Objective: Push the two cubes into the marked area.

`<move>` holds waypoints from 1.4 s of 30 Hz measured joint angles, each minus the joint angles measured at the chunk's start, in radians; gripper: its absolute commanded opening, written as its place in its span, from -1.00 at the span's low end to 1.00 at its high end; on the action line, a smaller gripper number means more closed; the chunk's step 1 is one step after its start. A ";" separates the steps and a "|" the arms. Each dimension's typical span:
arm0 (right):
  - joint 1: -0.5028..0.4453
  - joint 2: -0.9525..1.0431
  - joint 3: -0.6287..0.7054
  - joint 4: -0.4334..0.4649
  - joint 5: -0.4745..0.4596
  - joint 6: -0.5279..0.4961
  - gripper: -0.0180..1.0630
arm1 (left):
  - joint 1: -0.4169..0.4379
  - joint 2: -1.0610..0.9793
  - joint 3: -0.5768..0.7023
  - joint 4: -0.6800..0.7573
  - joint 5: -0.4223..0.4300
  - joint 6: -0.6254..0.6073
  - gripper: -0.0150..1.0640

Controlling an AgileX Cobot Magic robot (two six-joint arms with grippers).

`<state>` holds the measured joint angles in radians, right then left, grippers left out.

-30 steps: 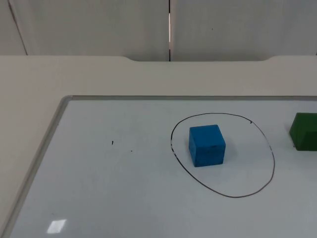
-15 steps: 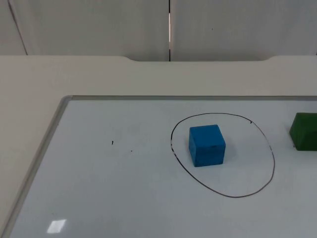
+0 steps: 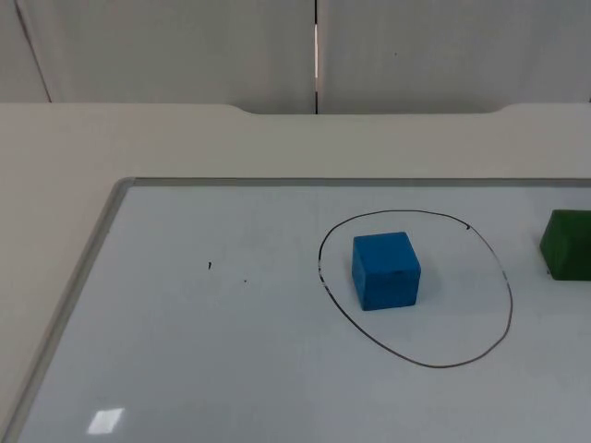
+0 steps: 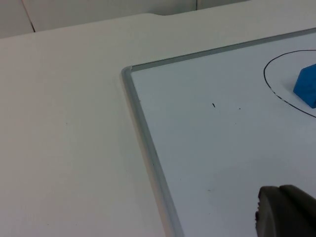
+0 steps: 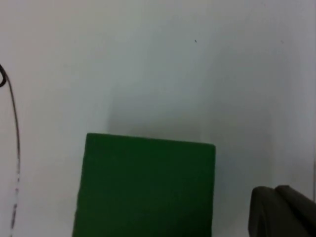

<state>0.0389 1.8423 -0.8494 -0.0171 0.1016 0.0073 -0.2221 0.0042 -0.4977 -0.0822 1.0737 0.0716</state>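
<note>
Lying on a white table — whiteboard, grey wall; tool states can't be told

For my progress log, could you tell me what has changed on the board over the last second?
Nothing has visibly changed: the blue cube sits inside the drawn ring, and the green cube stays outside it to the right.

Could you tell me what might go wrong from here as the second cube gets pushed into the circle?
1. The green cube sits outside the marked circle; an off-centre push by the right gripper could turn it off course.
2. Pushed too far, it might knock the blue cube, already inside near the circle's far line, out.
</note>
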 measured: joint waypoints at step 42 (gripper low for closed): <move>0.080 0.080 -0.060 0.002 -0.015 0.072 -0.97 | 0.000 0.000 0.000 0.000 0.000 0.000 -0.98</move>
<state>0.1189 1.9218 -0.9091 -0.0152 0.0868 0.0794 -0.2221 0.0042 -0.4977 -0.0822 1.0737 0.0716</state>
